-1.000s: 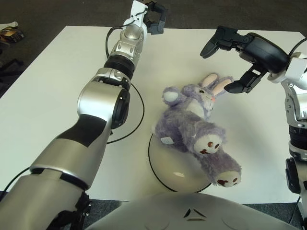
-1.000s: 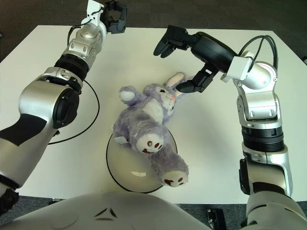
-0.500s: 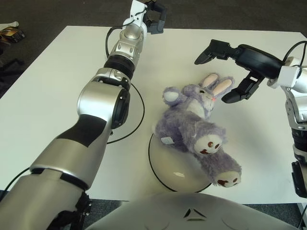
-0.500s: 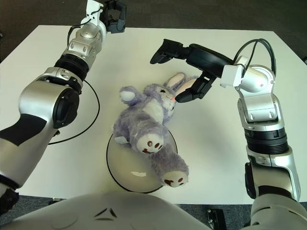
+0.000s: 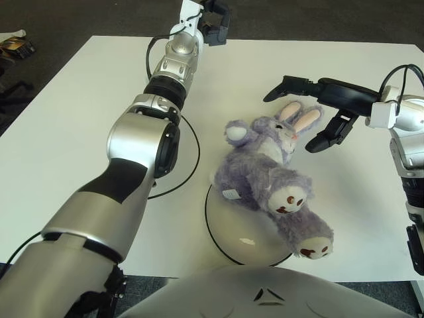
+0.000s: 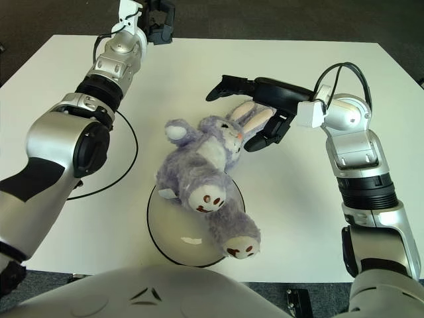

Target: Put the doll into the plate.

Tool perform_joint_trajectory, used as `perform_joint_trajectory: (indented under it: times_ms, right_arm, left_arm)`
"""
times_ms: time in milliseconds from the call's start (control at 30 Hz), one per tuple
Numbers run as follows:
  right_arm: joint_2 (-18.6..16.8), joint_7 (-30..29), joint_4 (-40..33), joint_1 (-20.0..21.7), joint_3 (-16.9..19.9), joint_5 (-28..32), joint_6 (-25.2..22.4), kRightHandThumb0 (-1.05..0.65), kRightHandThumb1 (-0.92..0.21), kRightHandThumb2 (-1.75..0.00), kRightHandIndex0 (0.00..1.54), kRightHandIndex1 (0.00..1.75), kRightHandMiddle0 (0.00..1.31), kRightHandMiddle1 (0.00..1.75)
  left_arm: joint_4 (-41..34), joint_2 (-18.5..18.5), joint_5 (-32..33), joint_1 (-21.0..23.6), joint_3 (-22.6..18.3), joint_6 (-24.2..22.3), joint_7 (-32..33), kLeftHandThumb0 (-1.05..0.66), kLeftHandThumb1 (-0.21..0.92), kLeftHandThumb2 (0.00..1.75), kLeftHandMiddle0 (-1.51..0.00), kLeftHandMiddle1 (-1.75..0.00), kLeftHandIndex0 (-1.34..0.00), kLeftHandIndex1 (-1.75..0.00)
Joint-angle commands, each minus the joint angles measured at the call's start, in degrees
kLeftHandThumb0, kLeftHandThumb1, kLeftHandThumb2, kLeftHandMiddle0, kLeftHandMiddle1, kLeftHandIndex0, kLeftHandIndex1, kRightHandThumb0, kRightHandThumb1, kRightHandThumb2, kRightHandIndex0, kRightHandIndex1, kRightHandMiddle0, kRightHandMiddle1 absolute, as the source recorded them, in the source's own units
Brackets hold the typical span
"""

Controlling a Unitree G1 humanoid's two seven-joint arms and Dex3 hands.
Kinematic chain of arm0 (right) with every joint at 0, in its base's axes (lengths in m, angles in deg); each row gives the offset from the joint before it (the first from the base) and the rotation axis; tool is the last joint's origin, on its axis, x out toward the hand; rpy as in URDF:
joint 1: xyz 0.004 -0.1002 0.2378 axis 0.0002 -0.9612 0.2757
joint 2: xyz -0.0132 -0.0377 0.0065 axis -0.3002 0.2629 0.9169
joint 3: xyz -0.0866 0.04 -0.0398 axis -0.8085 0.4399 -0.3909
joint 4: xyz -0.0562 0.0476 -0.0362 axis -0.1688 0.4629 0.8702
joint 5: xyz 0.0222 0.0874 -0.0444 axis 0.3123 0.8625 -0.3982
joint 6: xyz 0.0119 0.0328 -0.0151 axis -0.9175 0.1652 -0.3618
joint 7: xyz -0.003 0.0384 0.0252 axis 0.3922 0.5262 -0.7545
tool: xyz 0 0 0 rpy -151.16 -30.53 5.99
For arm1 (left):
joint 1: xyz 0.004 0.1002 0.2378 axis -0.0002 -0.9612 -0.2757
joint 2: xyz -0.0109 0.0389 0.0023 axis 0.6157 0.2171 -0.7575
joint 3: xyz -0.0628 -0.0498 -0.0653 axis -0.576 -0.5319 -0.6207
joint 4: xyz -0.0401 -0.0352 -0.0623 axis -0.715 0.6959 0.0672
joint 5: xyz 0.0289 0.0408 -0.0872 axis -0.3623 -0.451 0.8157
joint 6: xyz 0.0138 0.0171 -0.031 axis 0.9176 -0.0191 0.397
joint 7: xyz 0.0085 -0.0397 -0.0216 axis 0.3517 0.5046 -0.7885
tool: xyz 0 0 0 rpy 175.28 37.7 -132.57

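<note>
The doll (image 5: 265, 173) is a purple plush bunny lying on its back. Its legs and rump rest over the white, black-rimmed plate (image 5: 228, 238) near the table's front edge. Its head and pink-lined ears (image 5: 299, 118) point to the far right, off the plate. My right hand (image 5: 296, 119) is open, with fingers (image 5: 285, 85) stretched over the ears and the thumb (image 5: 324, 139) on their right side, close to them but not closed. My left hand (image 5: 213, 14) is stretched out at the table's far edge, relaxed and empty.
A thin black cable (image 5: 196, 154) lies on the white table (image 5: 79, 112) to the left of the plate, partly under my left arm. Dark floor lies beyond the far edge. My own torso (image 5: 265, 291) covers the front edge.
My right hand has come down, from above the doll's head to straddling its ears. The doll and the left arm have stayed in place.
</note>
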Motion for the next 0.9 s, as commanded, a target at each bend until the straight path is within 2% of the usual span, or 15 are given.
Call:
perform_joint_trajectory:
  times_ms: [0, 267, 567, 700, 867]
  right_arm:
    - [0.59, 1.04, 1.14, 0.38, -0.28, 0.59, 1.85, -0.75, -0.50, -0.70, 0.14, 0.20, 0.00, 0.59]
    - [-0.13, 1.79, 2.17, 0.22, -1.01, 0.81, 4.23, -0.75, -0.51, -0.68, 0.13, 0.14, 0.00, 0.51]
    - [-0.25, 2.34, 1.97, 0.46, -2.18, 0.63, 6.00, -0.77, -0.50, -0.68, 0.14, 0.11, 0.00, 0.52]
    - [0.30, 2.99, 1.75, 0.55, -2.59, 0.60, 6.09, -0.77, -0.49, -0.67, 0.14, 0.10, 0.00, 0.51]
    - [1.21, 4.24, 0.36, 0.95, -3.74, -0.51, 4.54, -0.75, -0.44, -0.70, 0.13, 0.07, 0.00, 0.52]
  left_arm:
    - [-0.37, -0.09, 0.44, 1.39, -0.47, 0.59, -0.08, -0.01, 0.47, 1.13, -0.38, -1.73, -0.39, -1.74]
    - [-0.95, -0.30, 0.57, 1.66, -0.75, 0.00, 1.11, 0.00, 0.49, 1.10, -0.39, -1.71, -0.39, -1.71]
    - [-1.34, -0.58, 0.92, 1.68, -1.13, 0.20, 1.92, 0.00, 0.47, 1.11, -0.32, -1.65, -0.52, -1.73]
    - [-1.38, -0.58, 1.02, 1.58, -1.16, 0.35, 1.95, 0.00, 0.46, 1.12, -0.40, -1.69, -0.45, -1.71]
    - [-1.31, -0.60, 1.11, 1.63, -1.33, 0.58, 1.88, 0.00, 0.47, 1.11, -0.40, -1.70, -0.42, -1.70]
